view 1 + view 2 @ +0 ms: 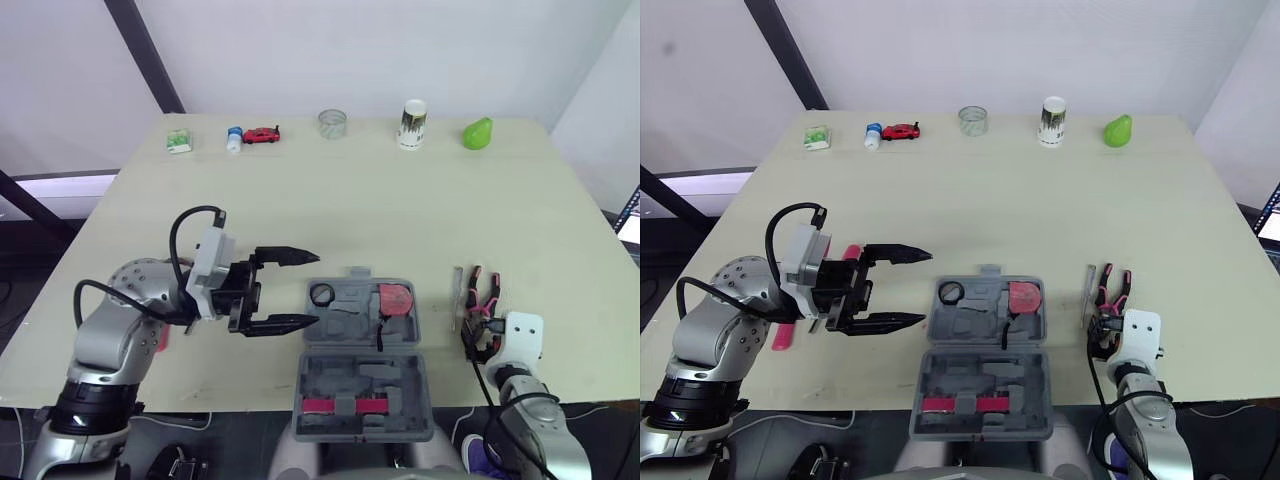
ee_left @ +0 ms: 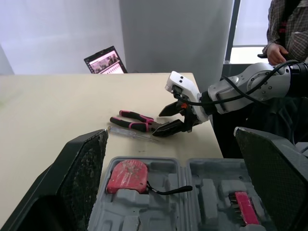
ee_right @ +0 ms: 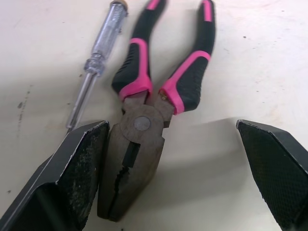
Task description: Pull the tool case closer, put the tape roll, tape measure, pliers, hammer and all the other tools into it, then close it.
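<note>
Pliers [image 3: 141, 123] handle ends off-frame

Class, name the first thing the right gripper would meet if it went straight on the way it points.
The pliers, most likely: their head lies between the open jaws of the right gripper; depth is unclear.

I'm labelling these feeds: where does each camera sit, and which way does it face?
Eye views: head, looking forward and down at the table; both arms show.
Left wrist view: behind the left gripper, facing across the open tool case to the right gripper; own jaws show.
Right wrist view: right wrist, looking down on the pliers and screwdriver; own jaws show.
Shared: both wrist views show the pliers.
</note>
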